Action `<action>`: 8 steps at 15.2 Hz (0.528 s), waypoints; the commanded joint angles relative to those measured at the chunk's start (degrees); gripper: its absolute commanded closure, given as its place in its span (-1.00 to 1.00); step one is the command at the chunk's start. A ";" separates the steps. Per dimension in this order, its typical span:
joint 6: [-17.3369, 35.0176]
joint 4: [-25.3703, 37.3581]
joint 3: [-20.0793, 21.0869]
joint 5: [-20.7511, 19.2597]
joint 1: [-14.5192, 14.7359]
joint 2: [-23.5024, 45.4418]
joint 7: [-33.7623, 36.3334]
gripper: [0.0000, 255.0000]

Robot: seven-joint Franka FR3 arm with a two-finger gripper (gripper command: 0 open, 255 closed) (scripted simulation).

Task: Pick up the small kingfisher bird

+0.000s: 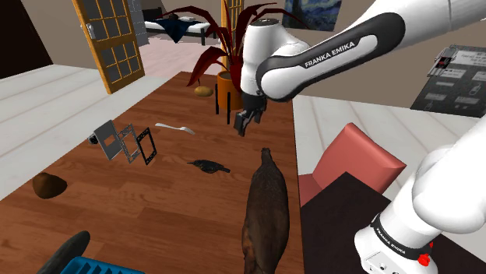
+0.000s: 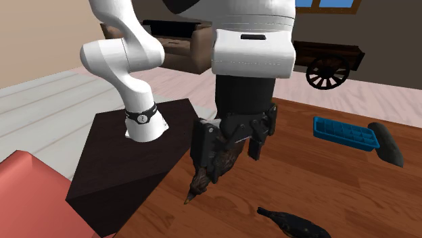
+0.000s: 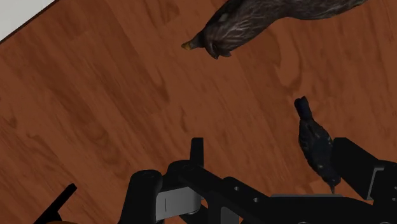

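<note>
The small kingfisher bird (image 1: 207, 165) is a dark, slim figure lying on the wooden table (image 1: 156, 202). It also lies low in the second exterior view (image 2: 294, 223). My black gripper (image 1: 248, 121) hangs above the table, beyond the bird and toward the shoulder view's right, with nothing held. In the second exterior view the gripper (image 2: 231, 145) is open, its fingers clearly apart. In the wrist view the small bird (image 3: 315, 143) lies just by one finger (image 3: 356, 167), untouched.
A much larger brown bird (image 1: 265, 210) lies beside the small one, along the table's right edge. A potted red-leaved plant (image 1: 226, 82) stands just behind the gripper. Picture frames (image 1: 125, 142), a fork (image 1: 175, 127), a brown lump (image 1: 48, 185) and a blue tray (image 2: 343, 133) are on the table.
</note>
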 commanded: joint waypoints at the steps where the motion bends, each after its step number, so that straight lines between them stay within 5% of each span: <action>1: 2.40 1.82 1.08 -1.88 0.46 4.35 1.23 -1.00; 8: 8.22 9.19 2.63 -9.94 3.09 18.63 5.31 -1.00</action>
